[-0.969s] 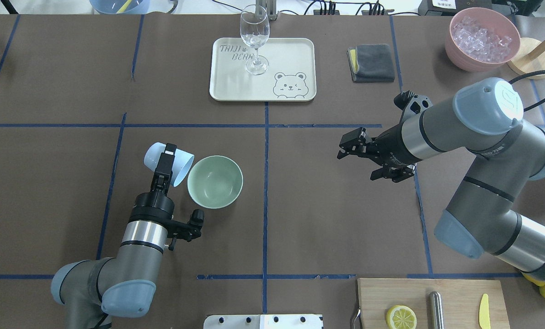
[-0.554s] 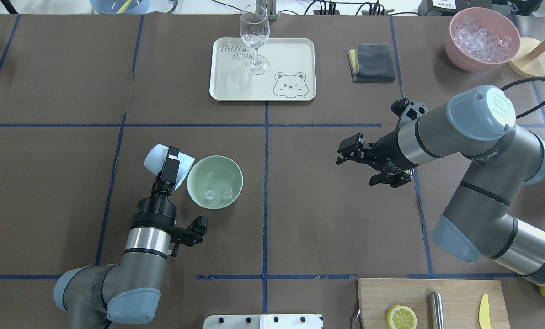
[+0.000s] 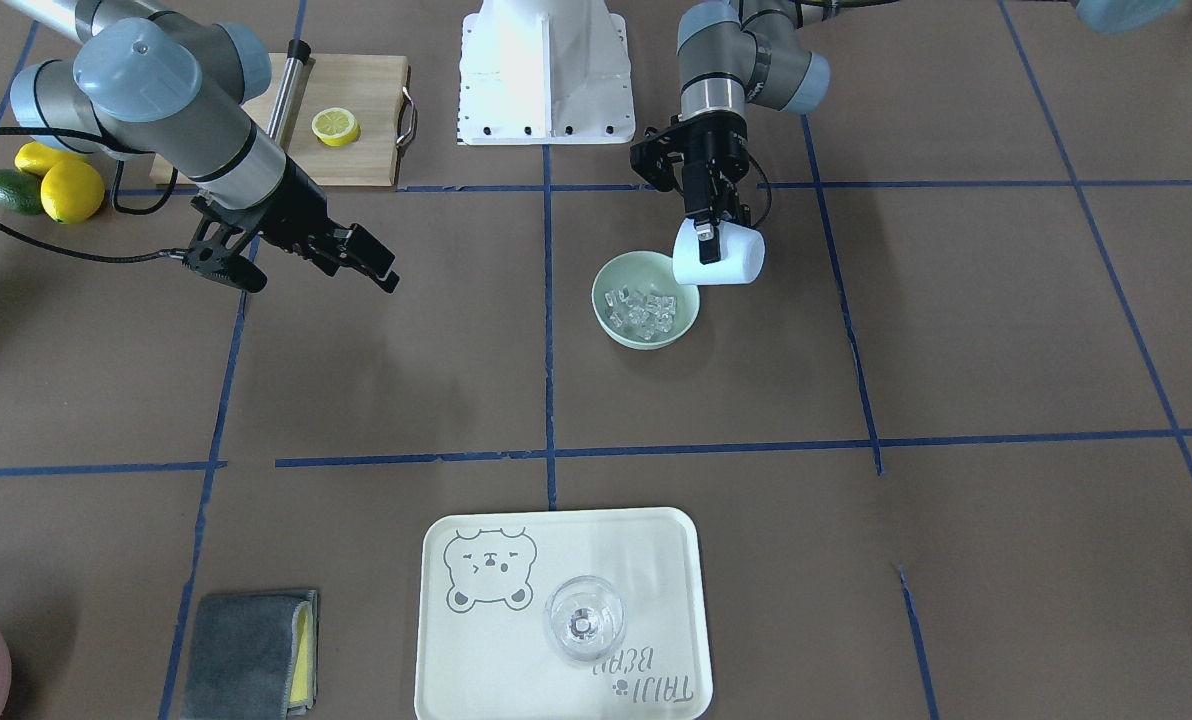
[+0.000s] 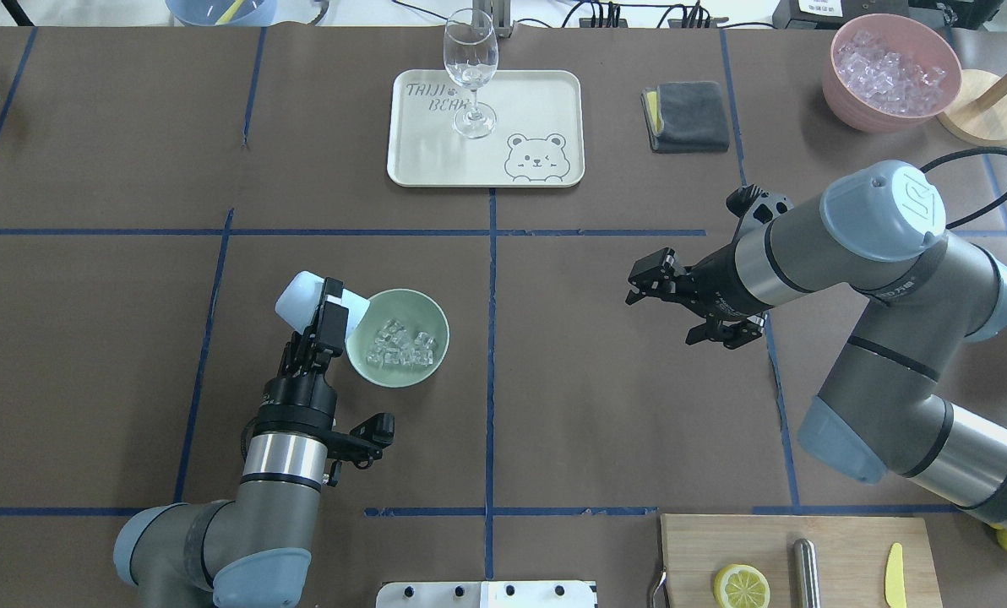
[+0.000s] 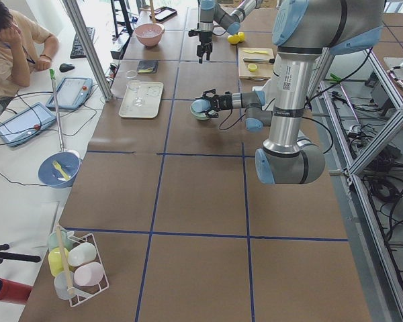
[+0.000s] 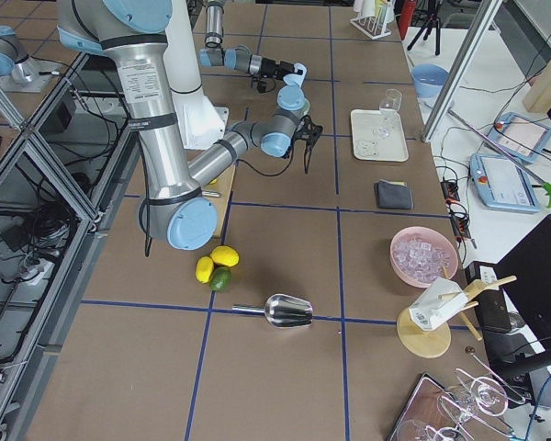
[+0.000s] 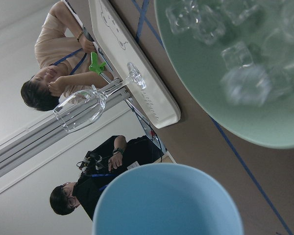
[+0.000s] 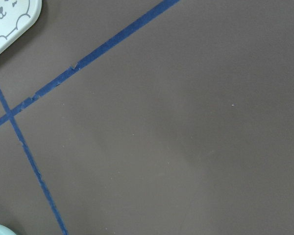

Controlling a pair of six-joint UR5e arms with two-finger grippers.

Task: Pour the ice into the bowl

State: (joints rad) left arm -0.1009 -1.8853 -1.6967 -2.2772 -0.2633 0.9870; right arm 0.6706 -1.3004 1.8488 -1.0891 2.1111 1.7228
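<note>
Now the ice (image 4: 400,346) sits in the bowl (image 4: 398,378), and the cup (image 4: 299,302) is tipped at its rim.
We see the left gripper (image 4: 328,311) pinching the cup, mouth angled down over the bowl's edge nearest that arm. The right gripper (image 4: 636,285) hangs spread, well apart.

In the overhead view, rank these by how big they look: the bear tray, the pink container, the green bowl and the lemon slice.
Largest to smallest:
1. bear tray
2. pink container
3. green bowl
4. lemon slice, clearly smallest though nearest the camera
</note>
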